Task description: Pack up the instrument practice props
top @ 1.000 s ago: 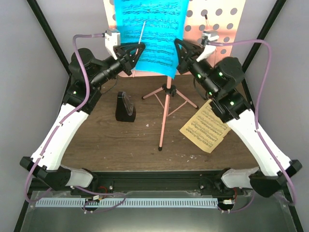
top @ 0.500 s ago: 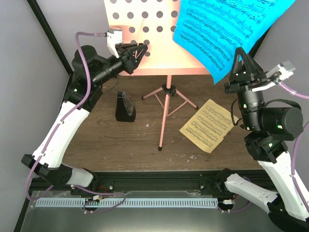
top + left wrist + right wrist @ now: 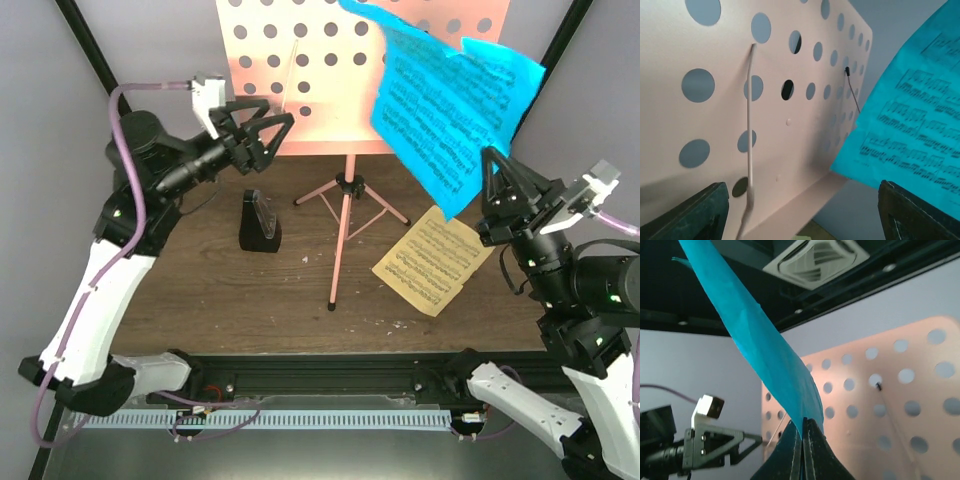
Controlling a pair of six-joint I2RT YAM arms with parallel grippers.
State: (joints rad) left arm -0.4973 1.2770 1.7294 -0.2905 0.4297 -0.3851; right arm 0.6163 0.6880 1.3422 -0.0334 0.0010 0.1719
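Right gripper [image 3: 489, 158] is pinching the lower edge of the thin blue sheet [image 3: 440, 110], jaws pressed together, paper curling at upper right; left gripper [image 3: 280, 110] is hovering spread wide and empty before the flat pink perforated stand [image 3: 300, 80], upper centre; yellow sheet [image 3: 430, 262] and black wedge-shaped metronome [image 3: 258, 222] are sitting on the grainy wooden table [image 3: 250, 290].

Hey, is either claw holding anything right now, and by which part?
The right claw is shut on the blue printed sheet-music page, pinching its lower edge. The left claw is open and holds nothing.
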